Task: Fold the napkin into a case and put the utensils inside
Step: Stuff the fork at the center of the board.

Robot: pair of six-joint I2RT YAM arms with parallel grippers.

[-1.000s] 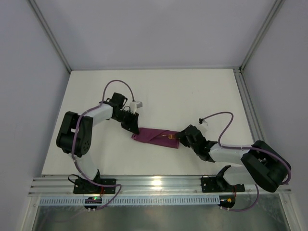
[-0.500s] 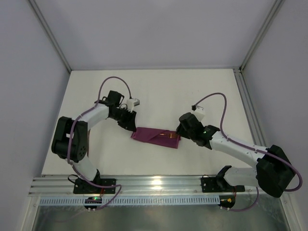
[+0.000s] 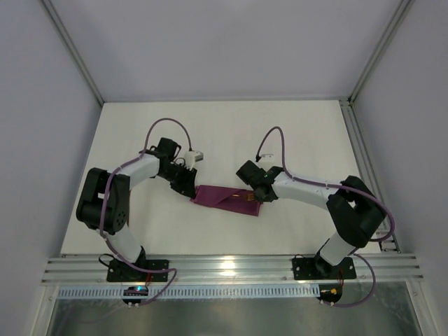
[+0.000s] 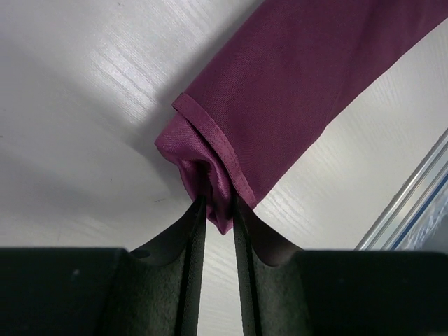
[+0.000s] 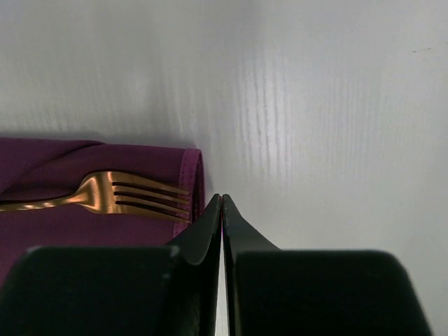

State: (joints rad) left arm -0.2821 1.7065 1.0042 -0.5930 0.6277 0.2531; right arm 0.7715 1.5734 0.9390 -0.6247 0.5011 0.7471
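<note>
At the left end of the case point(image 4: 301, 77): the left claw point(image 4: 218, 213) pinches a bunched corner of the maroon cloth. It has kept this hold while its arm barely shifted.
Case: a narrow folded strip lying flat on the white worktop point(image 3: 231, 133) between the two arms. It sits where it did a second ago.
Fork: the fork point(image 5: 133, 192) lies on the cloth at the right end, its tines reaching onto the hem. The handle runs left out of the wrist view. No second utensil shows clearly.
At the right end: the right claw point(image 5: 222, 210) is pressed together on nothing, its tips just beside the hem. Its arm still reaches in from the right, but the claw has turned. The fingers spread and closed again on the way.
Meaning: this looks like a tidying nudge at the fork end, so the task seems near its finish.
In the way: the left claw's pinch pins the strip, so a push from the right could wrinkle it. The near rail point(image 3: 231, 267) is well apart.
</note>
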